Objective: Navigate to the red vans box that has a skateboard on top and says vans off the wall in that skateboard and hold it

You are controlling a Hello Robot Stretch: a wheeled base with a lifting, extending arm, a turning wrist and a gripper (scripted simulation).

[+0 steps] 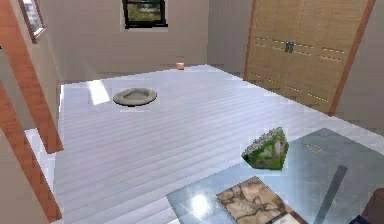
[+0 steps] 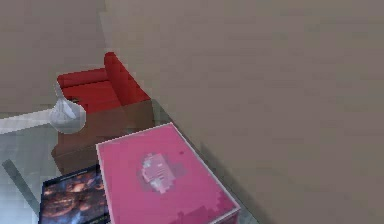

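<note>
- Reference landmark: the glass table (image 1: 345, 160). I give every place below relative to it.
- Gripper: I cannot tell its state, nor whether it holds anything.
- Task item: a pink-red box (image 2: 165, 178) lies flat on the glass table (image 2: 20, 160), at the table edge nearest the beige wall (image 2: 280, 90). Its lid faces up and carries a pale grey mark at the middle. I cannot make out a skateboard or any lettering in that mark.
- A red armchair stands on the floor beyond the table, apart from the pink-red box. Its red backrest stands upright. I cannot say with certainty that the pink-red box is the box the task names; the flat lid with a mark fits.
- A pale grey rounded thing (image 2: 68, 115) sits on the table toward the red armchair; I cannot identify it.
- A dark picture book (image 2: 72, 198) lies flat on the table, just beside the pink-red box.
- In the forward view, a green and white wedge-shaped thing (image 1: 266, 150) stands on the table at its far edge, and a brown-patterned book (image 1: 250, 198) lies flat near it.
- Beyond the table, the white plank floor (image 1: 150, 140) carries a round grey pet bed, well apart from the table.
- A small orange thing (image 1: 180, 65) sits farther off, at the foot of the far wall.
- Wooden double doors (image 1: 300, 50) stand past the table on the forward view's right.
</note>
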